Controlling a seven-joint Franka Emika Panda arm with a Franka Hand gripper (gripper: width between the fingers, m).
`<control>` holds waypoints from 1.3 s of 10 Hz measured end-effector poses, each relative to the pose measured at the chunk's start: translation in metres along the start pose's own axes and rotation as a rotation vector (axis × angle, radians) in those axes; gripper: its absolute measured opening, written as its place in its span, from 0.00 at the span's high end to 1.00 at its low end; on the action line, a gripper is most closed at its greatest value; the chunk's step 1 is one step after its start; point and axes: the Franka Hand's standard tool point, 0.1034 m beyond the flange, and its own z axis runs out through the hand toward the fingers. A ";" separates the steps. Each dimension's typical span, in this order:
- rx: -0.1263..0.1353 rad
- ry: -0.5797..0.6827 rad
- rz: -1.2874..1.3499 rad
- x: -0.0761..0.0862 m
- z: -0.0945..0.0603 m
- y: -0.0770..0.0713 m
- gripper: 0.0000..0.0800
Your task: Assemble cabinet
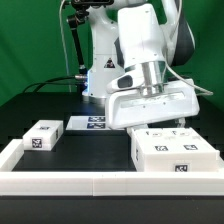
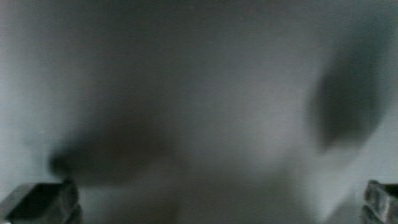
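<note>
The cabinet's large white tagged box (image 1: pixel 172 153) stands at the exterior view's right, near the front rail. My gripper (image 1: pixel 152 124) reaches down behind the box's back top edge, and its fingertips are hidden there. In the wrist view the gripper (image 2: pixel 214 205) has its jaws wide apart, with one dark fingertip (image 2: pixel 47 203) in each lower corner. A blurred pale grey surface very close to the camera fills the space between them. I cannot tell whether the fingers touch it. A smaller white tagged block (image 1: pixel 42 135) lies at the exterior view's left.
The marker board (image 1: pixel 90 123) lies flat behind the block, near the robot's base (image 1: pixel 100 75). A low white border rail (image 1: pixel 90 180) runs along the front and up the exterior view's left side. The tabletop is black.
</note>
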 end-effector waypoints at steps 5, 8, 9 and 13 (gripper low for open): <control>-0.004 0.027 0.001 0.020 0.007 0.012 0.31; -0.004 0.028 0.002 0.021 0.008 0.012 0.71; -0.004 0.025 0.001 0.019 0.008 0.013 0.71; -0.008 0.019 -0.007 0.015 0.008 0.017 1.00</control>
